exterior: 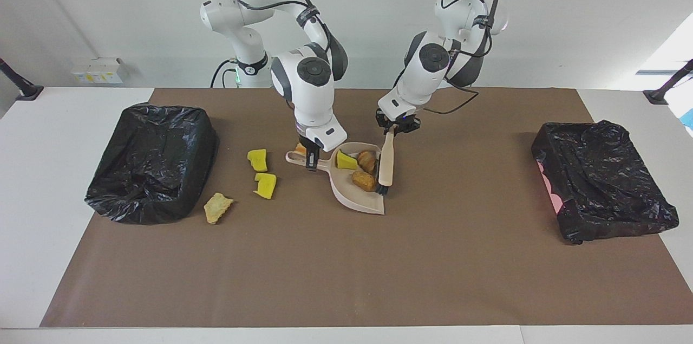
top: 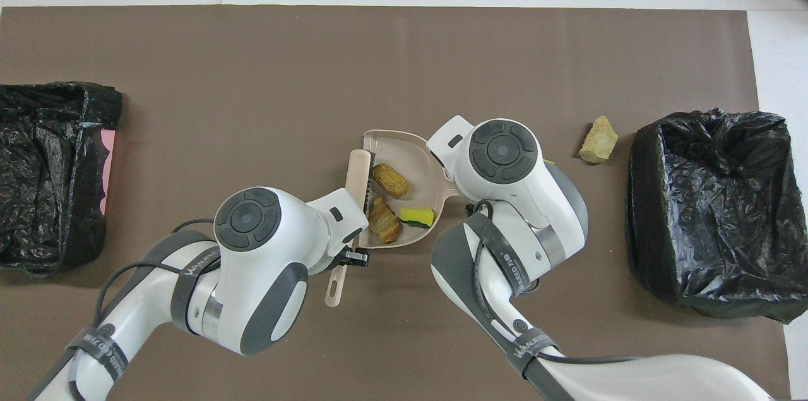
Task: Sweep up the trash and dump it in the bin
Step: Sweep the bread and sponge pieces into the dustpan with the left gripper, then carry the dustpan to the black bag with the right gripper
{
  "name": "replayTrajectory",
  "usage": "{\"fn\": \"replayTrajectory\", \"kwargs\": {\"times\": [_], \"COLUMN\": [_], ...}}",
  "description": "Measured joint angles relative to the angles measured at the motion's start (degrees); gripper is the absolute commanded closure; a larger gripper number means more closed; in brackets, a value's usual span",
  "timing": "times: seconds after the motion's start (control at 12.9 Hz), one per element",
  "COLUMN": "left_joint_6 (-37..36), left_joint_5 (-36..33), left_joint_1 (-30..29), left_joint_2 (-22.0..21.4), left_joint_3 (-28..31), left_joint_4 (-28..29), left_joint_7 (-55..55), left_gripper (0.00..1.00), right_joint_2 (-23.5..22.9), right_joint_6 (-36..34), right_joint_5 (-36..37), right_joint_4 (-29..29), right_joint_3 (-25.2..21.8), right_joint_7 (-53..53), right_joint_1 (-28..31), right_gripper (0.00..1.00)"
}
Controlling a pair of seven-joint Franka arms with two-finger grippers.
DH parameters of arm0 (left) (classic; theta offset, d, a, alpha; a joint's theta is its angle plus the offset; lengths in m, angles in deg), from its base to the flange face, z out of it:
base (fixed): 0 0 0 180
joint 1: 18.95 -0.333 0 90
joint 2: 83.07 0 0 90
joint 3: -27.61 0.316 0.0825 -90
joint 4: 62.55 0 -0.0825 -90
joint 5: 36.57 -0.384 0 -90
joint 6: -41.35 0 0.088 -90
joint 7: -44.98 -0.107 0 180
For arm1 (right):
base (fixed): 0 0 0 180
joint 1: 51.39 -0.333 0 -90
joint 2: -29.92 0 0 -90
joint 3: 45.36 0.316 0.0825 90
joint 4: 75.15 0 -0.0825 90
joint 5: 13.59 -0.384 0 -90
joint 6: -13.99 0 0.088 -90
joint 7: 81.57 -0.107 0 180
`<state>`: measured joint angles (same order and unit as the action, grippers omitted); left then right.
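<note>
My right gripper (exterior: 311, 162) is shut on the handle of the beige dustpan (exterior: 363, 200), which lies flat on the mat. My left gripper (exterior: 397, 130) is shut on the beige brush (exterior: 385, 162), whose bristles stand at the pan's open edge. Inside the pan lie three pieces of trash: a yellow wedge (exterior: 345, 160) and two brown pastry pieces (exterior: 367, 160) (exterior: 364, 180). From overhead the brush (top: 358, 177) lines the pan's (top: 404, 151) mouth. Loose trash lies toward the right arm's end: two yellow wedges (exterior: 257, 159) (exterior: 265, 185), a pale pastry piece (exterior: 217, 207), and an orange bit (exterior: 299, 147) half hidden by the right gripper.
A black-lined bin (exterior: 154, 162) stands at the right arm's end of the mat, close to the loose pieces. A second black-lined bin (exterior: 601, 181) stands at the left arm's end. The brown mat (exterior: 346, 268) covers the table's middle.
</note>
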<state>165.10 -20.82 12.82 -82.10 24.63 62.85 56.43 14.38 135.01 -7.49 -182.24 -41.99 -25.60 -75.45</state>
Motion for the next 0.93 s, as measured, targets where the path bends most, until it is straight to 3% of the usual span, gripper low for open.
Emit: {"fn": "replayTrajectory", "kwargs": {"times": [0.23, 0.54, 0.93], "left_joint_6": [-7.30, -21.84, -21.92], "left_joint_5": [0.09, -2.88, -4.39], "left_joint_1": [-1.19, -6.33, -2.47], "left_joint_2": [-3.27, -12.42, -16.16], "left_joint_3": [1.22, 1.87, -0.05], "left_joint_4": [-1.78, -2.16, 3.16], "left_joint_7": [0.97, 4.75, 16.72], "left_gripper": [1.00, 1.00, 1.00], "right_joint_2": [0.00, -0.08, -0.11], "right_joint_6": [0.02, 0.55, 2.73], "right_joint_5": [0.00, -0.04, -0.56], "right_joint_4": [-0.01, -0.07, 0.24], "right_joint_3": [0.00, -0.01, -0.01], "right_joint_7": [0.00, 0.61, 3.95], "right_joint_1": [0.01, 1.32, 2.04], "right_gripper": [1.00, 1.00, 1.00]}}
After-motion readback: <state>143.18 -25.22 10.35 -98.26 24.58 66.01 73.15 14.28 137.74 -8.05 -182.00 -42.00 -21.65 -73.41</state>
